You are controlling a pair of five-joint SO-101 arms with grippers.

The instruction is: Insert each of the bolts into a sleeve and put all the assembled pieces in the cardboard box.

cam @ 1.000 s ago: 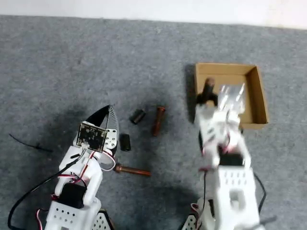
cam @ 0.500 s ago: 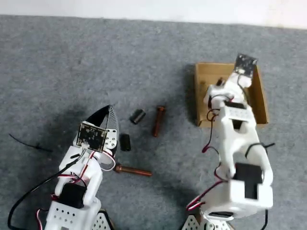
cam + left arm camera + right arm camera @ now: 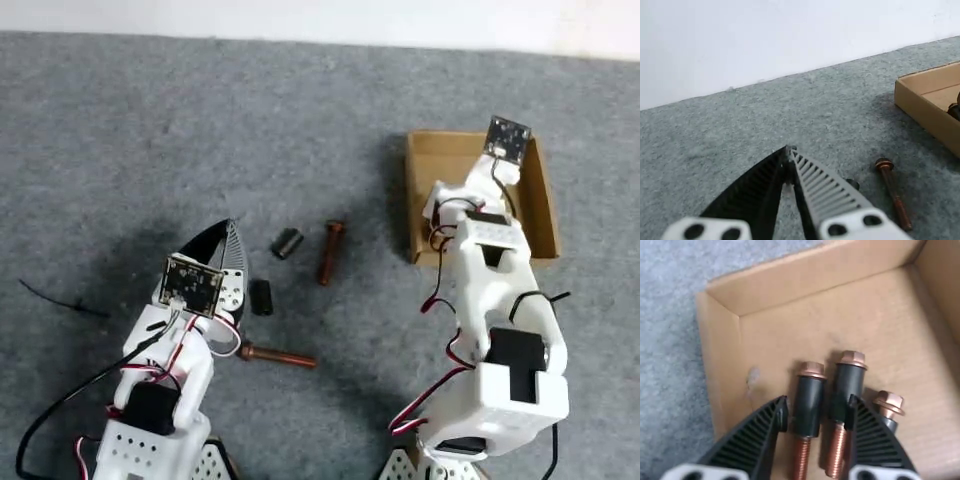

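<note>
Over the cardboard box [image 3: 450, 162], at about two o'clock on the table [image 3: 150, 120] in the high view, the right gripper [image 3: 817, 404] is held with its jaws partly open and nothing gripped. On the box floor beneath it, three assembled pieces [image 3: 807, 407] are seen lying side by side, each a copper bolt pushed through a black sleeve. Two lie between the jaws, and the third piece [image 3: 887, 407] is partly hidden behind one finger.

The step in hand is judged to be the delivery of an assembled piece, apparently completed. Outside the box, near the table's centre, one sleeve [image 3: 288, 243] lies with one bolt [image 3: 331, 252] at its three o'clock. A second sleeve [image 3: 261, 297] lies nearer the arms, with a second bolt [image 3: 280, 356] at its five o'clock.

The left gripper [image 3: 232, 225], at eight o'clock, is closed on nothing. Next, the right arm would need to be raised clear of the box. A loose bolt and sleeve would then need to be grasped, one per gripper, and aligned end to end.
</note>
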